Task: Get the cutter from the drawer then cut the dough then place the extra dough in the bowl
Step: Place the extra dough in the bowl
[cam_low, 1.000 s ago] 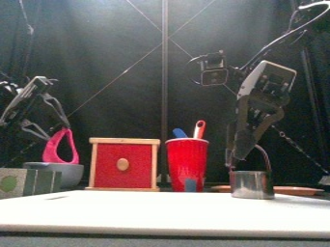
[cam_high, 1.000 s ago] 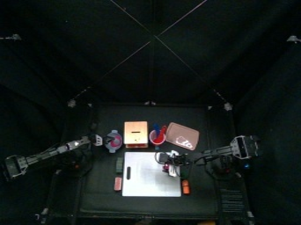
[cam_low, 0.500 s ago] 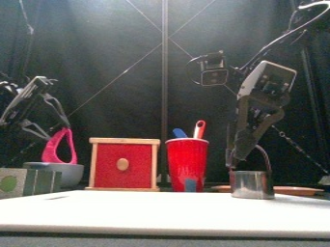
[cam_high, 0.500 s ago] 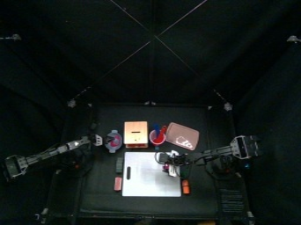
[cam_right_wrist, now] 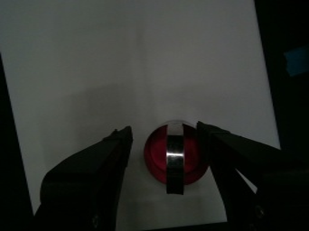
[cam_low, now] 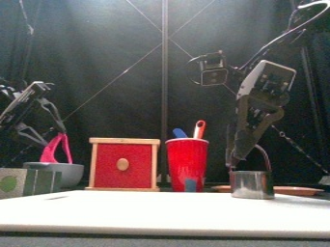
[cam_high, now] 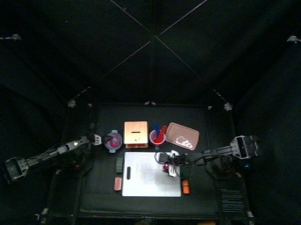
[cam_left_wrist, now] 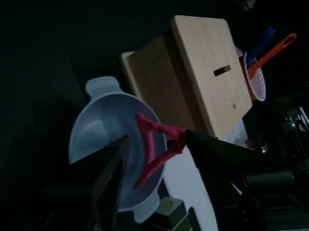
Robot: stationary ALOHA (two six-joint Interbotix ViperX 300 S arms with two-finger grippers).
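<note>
The round metal cutter (cam_low: 250, 183) stands on the white board (cam_high: 147, 180), pressed around a red dough disc (cam_right_wrist: 157, 159). My right gripper (cam_right_wrist: 163, 132) is straight above it and open around the cutter (cam_right_wrist: 173, 155), its jaws reaching down past the wire handle. At the left, the blue-grey bowl (cam_low: 58, 176) stands under a bent strip of pink dough (cam_low: 54, 150). My left gripper (cam_left_wrist: 163, 161) hangs open over the bowl (cam_left_wrist: 103, 135), with the dough clinging to one finger.
Behind the board stand the wooden box (cam_low: 123, 164) with its red drawer front shut, the red cup (cam_low: 187, 162) with two toy knives, and the pink tray (cam_high: 182, 134) at the back right.
My left gripper has barely moved. The dough strip still hangs from one of its fingers. The right arm and the cutter have not moved.
</note>
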